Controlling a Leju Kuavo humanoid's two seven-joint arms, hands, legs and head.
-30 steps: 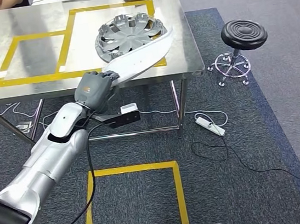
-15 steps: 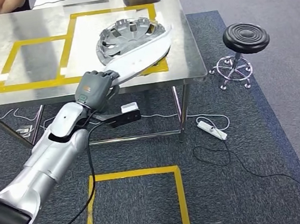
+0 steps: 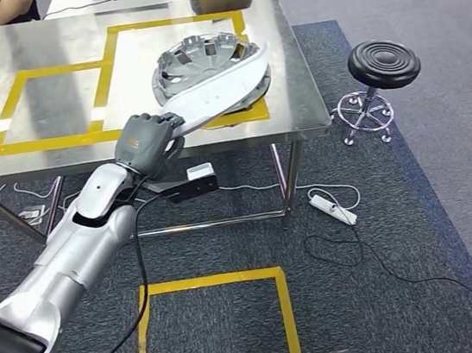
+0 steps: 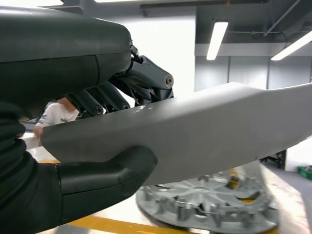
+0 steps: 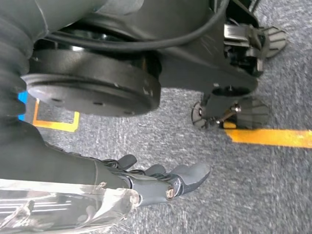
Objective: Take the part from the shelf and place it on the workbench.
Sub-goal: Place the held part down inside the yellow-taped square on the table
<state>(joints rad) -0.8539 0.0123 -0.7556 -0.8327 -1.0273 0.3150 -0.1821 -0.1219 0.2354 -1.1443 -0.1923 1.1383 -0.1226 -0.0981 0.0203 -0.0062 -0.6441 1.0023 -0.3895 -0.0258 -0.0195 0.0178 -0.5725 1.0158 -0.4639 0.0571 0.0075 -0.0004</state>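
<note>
While thumb and fingers clamp it, left hand (image 3: pixel 144 141) grips part (image 3: pixel 222 93) — above workbench (image 3: pixel 47 106)

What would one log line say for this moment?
left hand: grips long white curved panel | panel: above silver hubcap on steel workbench | right hand: hanging, empty

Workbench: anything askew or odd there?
One thing: the left hand holds the long white trim panel slanted above the hubcap, across the yellow tape outline, not yet laid flat on the workbench.
</note>
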